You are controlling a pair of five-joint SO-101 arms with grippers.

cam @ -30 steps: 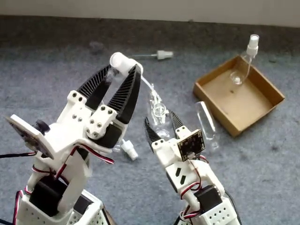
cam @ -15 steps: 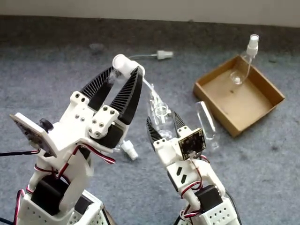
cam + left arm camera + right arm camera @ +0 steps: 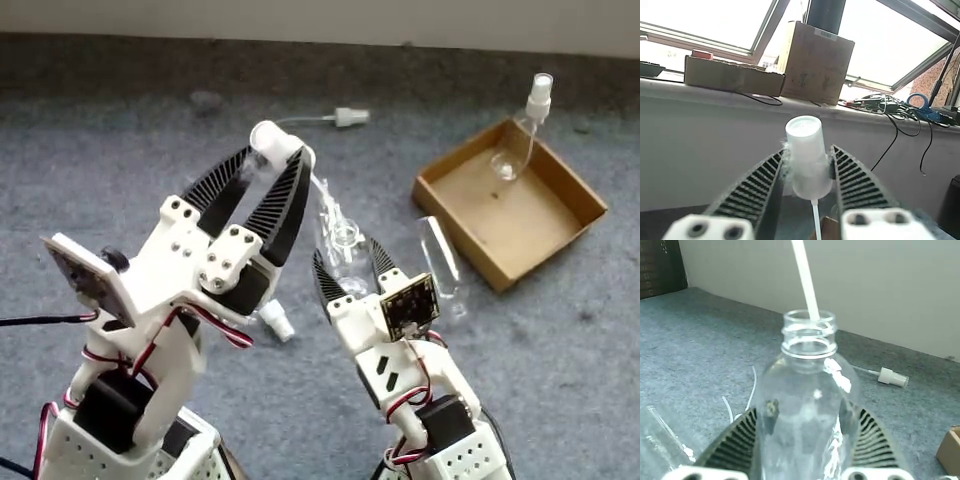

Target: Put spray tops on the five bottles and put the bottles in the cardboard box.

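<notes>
Spray top [image 3: 278, 142] was pinched in the left jaws, its tube poking into the neck of the clear bottle [image 3: 342, 243] the right jaws gripped above the bench [image 3: 120, 180]. Cardboard box [image 3: 575, 205] sat nearby, one capped bottle [image 3: 528, 125] inside.

left gripper [image 3: 277, 158] high, right gripper [image 3: 345, 255] low, clamped

Grey felt-like cover [image 3: 120, 140] lies over the bench, and a pale wall [image 3: 300, 18] runs along its far edge. On the sill [image 3: 670, 87] under the windows [image 3: 705, 22] stand a low carton [image 3: 732, 77] and a taller carton [image 3: 815, 65]. Black cables [image 3: 880, 104] and blue scissors [image 3: 926, 109] lie beyond the taller one.
</notes>
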